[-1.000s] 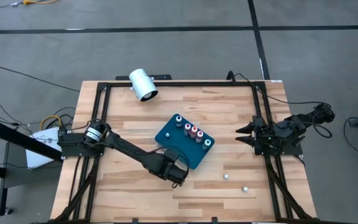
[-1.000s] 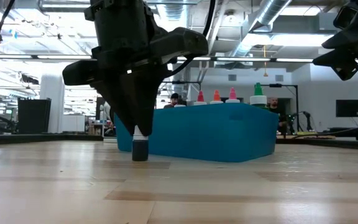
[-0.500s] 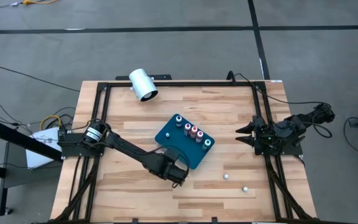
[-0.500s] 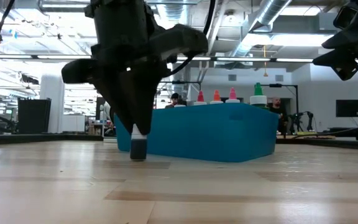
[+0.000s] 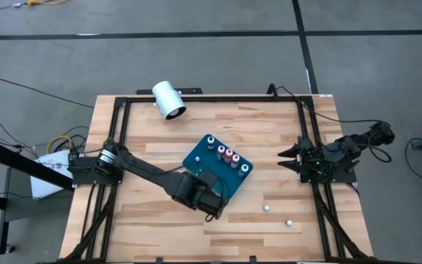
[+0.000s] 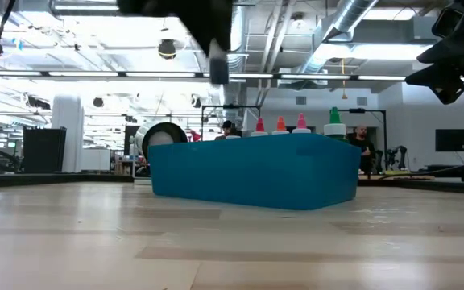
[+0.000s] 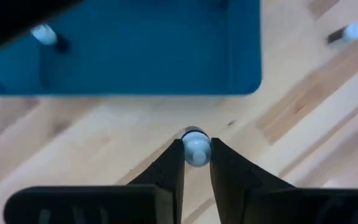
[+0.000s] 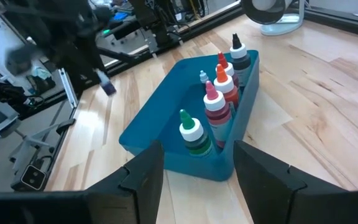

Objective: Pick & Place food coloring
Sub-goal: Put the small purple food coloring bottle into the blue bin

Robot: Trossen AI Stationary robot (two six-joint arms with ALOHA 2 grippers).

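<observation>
The teal tray (image 5: pixel 211 176) sits mid-table with several small food coloring bottles (image 5: pixel 229 155) standing along its far-right side; their red, orange, pink and green tips show in the low view (image 6: pixel 280 123). My left gripper (image 5: pixel 209 199) hovers by the tray's near side, shut on a tiny dark bottle with a pale top (image 7: pixel 196 149), seen high in the low view (image 6: pixel 218 68). Two more tiny bottles lie on the wood (image 5: pixel 267 207) (image 5: pixel 289 221). My right gripper (image 5: pixel 284 155) waits open at the table's right edge. My left gripper pinches the tiny bottle by its upper part (image 7: pixel 192 135) between its two fingers (image 7: pixel 173 163), coming from above and pointing down. The bottle hangs upright below the fingertips, lifted well clear of the table and above the height of the tray's rim (image 6: pixel 256 138).
A big white cylinder (image 5: pixel 168 100) lies at the table's far edge. Black frame rails run along the table's left and right sides (image 5: pixel 315 192). Bare wood lies near and left of the tray (image 5: pixel 145 220). People and equipment show in the room behind (image 6: pixel 361 145).
My left gripper has risen, staying shut on the dark bottle. The bottle stood on the wood in front of the tray a second ago; now it is lifted clear, above the tray's rim, and has shifted a little toward the tray.
</observation>
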